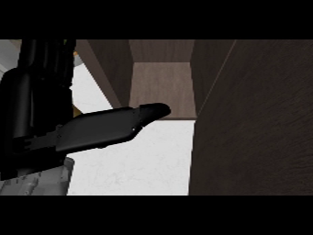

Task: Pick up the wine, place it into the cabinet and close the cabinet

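- Leftmost, the left hand (33,119) fills that side of the head view, rising from a grey forearm (33,183) at the lower edge. Its fingers (47,59) stand straight up to the top edge.
- Its thumb (118,124) is spread wide from the fingers and points right, so the hand is open and grips nothing that shows.
- Below and right of the thumb lies a bare stretch of white counter (145,160), running from the forearm to the door's foot. This is the widest open room in view.
- Above it the cabinet (162,87) stands open, its paler brown inside showing between two dark sides. The left wall (108,69) slants just beside the fingers.
- The thumb's tip overlaps the lower edge of the opening. Whether it touches the wood cannot be told.
- Rightmost, the dark cabinet door (260,119) is swung out and covers the whole right side, from top to bottom, narrowing the way in from that side.
- The wine cannot be made out anywhere, neither in the hand, on the counter, nor inside the cabinet.
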`<state>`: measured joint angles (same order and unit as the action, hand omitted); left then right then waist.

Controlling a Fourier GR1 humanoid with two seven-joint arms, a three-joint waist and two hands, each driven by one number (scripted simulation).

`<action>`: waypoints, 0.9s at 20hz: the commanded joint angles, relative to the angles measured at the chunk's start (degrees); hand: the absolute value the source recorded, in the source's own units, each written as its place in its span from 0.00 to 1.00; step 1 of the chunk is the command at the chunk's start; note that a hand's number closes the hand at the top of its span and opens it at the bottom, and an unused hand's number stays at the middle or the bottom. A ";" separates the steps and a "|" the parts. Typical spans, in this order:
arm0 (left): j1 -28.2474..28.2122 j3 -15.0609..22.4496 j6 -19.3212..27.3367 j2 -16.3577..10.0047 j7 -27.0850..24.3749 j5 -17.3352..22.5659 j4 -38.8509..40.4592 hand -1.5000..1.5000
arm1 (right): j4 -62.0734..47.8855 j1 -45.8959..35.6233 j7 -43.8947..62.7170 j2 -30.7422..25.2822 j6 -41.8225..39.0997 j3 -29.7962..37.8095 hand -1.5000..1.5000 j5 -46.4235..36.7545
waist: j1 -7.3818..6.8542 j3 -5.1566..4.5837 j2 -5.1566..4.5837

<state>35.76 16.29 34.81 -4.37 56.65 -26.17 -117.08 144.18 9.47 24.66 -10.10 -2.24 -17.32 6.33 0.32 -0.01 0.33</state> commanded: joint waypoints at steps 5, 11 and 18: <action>-1.00 -5.32 -4.89 -3.61 3.04 0.82 -1.99 0.00 | 11.46 2.31 5.20 -0.51 0.52 -0.23 0.00 3.91 | 0.21 0.02 -0.13; -6.24 -9.30 -6.37 -6.78 1.99 5.02 -5.68 0.00 | 14.39 4.04 6.26 -1.11 0.51 -0.81 0.00 2.83 | 0.38 0.01 0.01; -15.55 -10.46 -6.66 -6.72 -5.69 10.05 -7.36 0.00 | 13.54 0.18 8.16 0.46 2.44 -2.76 0.00 0.96 | 0.15 -0.06 -0.10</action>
<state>23.15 6.69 29.23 -10.89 52.94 -18.10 -123.06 144.35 7.90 26.65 -9.72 -1.52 -18.58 5.87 0.53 -0.05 0.20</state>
